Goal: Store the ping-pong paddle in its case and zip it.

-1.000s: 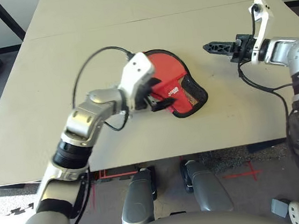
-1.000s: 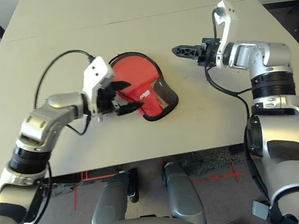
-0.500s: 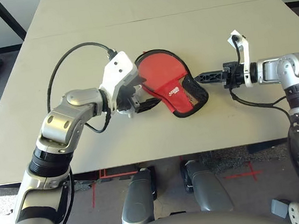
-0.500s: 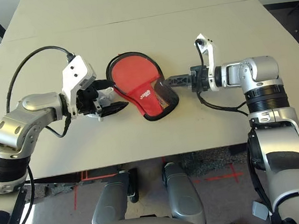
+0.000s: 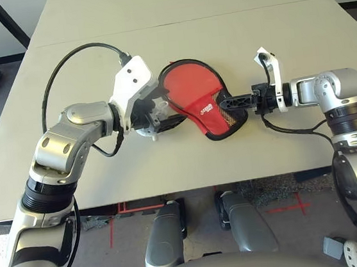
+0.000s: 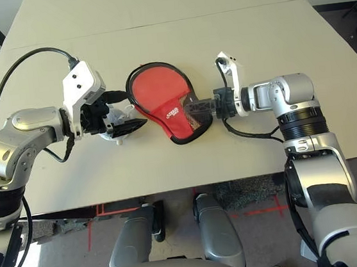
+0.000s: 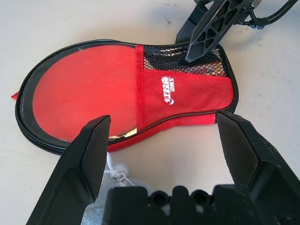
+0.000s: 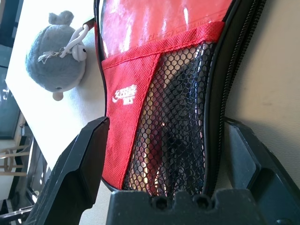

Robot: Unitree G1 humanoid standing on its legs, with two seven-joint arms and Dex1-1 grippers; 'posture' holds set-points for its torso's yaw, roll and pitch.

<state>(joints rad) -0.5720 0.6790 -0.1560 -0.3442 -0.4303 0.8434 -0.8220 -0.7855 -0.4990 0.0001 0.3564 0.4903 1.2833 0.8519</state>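
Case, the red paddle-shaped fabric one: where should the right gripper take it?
Probably take the red paddle-shaped fabric case by its narrow end, at the black mesh pocket, coming in low from the robot's right. It lies flat on the beige table with that end nearest the open right gripper, and the black zipper edge there looks thin enough to pinch.

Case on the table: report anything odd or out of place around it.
A small grey plush toy with a white cord lies on the table right beside the round end of the case, near the left gripper. It looks tied by that cord to the case's zipper.
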